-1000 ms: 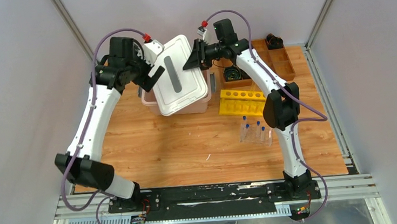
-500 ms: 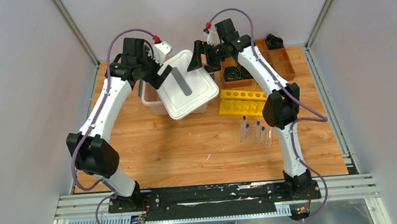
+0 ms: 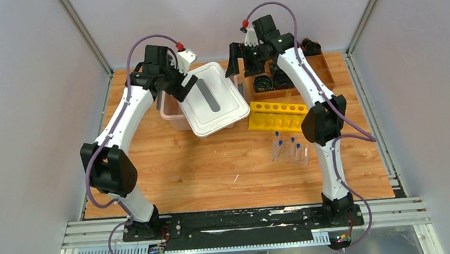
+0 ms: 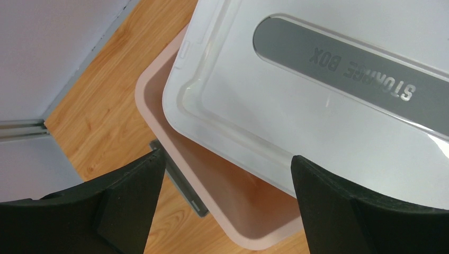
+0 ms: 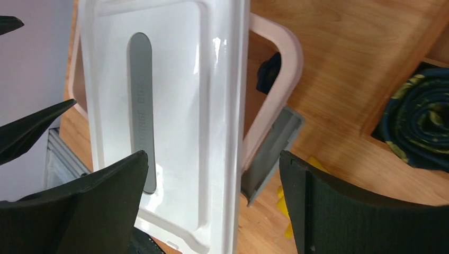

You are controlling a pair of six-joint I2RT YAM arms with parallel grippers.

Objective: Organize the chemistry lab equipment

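Fingers of left gripper (image 4: 227, 161) spread, empty, above white lid (image 4: 317, 132) askew on pink box (image 4: 212, 190). Fingers of right gripper (image 5: 212, 159) spread, white lid beneath.

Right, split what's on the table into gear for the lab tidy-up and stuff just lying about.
For the job: blue-capped tubes; clear tube rack holding them; yellow tube rack; probably the pink storage box with its white lid.
Lying about: black coiled bundles; wooden tray.
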